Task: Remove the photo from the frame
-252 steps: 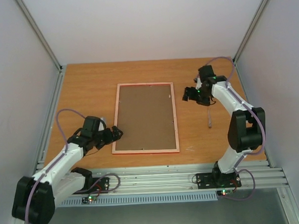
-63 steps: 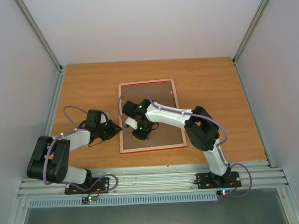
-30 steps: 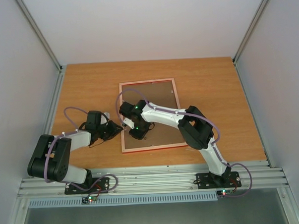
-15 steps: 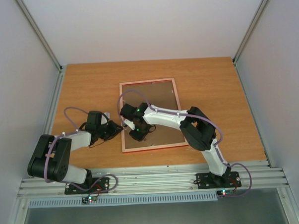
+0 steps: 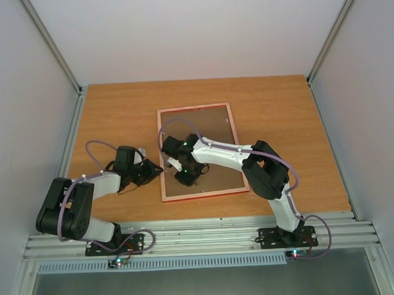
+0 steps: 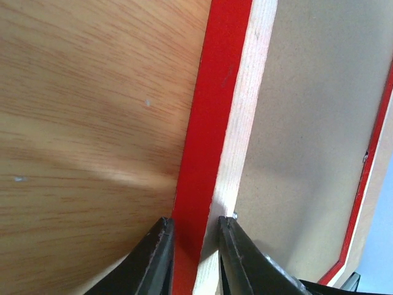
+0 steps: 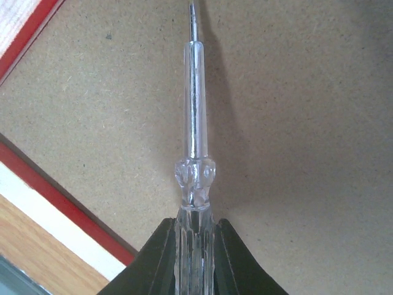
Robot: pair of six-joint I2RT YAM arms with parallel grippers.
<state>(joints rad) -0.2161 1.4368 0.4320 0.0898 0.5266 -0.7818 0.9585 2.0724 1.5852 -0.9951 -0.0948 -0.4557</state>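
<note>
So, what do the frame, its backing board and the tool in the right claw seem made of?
The frame: likely wood, grain on its pale back, red paint on the edge. The board: probably fibreboard, matte brown and speckled. The tool: clear plastic shaft, apparently a metal tip.

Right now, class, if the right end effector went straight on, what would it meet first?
Likely the brown backing board, which the screwdriver in the right end effector reaches first; depth unclear.

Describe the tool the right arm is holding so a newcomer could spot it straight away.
On the wooden table lies the red frame, brown backing board facing up. Over the board, the right gripper clamps a slim screwdriver-like tool: the only see-through thing there, clear handle, thin metal tip.
</note>
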